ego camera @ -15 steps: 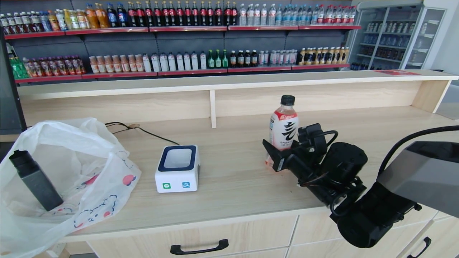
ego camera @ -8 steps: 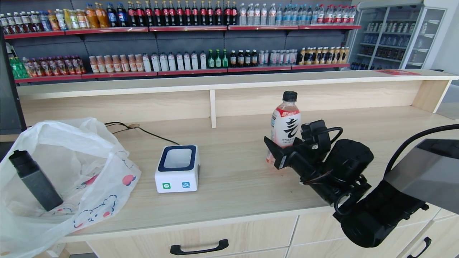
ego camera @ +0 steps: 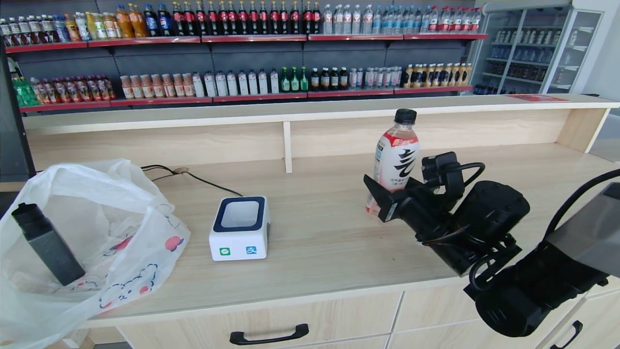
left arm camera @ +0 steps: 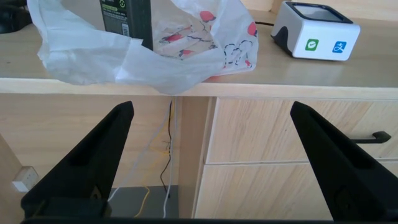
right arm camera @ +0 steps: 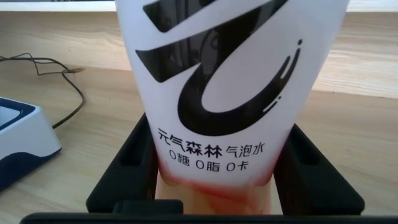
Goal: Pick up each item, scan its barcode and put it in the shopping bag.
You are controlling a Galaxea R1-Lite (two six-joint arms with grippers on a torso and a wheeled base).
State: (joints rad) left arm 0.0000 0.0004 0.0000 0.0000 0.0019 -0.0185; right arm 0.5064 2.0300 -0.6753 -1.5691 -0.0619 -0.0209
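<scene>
Holding drink bottle (ego camera: 395, 162) low in right gripper (ego camera: 383, 195) fingers (ego camera: 377, 198) | risk: top-heavy bottle may tilt, slip | barcode may miss scanner (ego camera: 240, 228)

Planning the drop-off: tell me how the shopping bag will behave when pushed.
The shopping bag looks thin and crumpled, so it will probably fold rather than resist. It overhangs the counter edge, so it may slide off.

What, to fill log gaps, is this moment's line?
right gripper: shut on bottle, upright | left gripper: open, below counter | bag: dark bottle inside
</scene>
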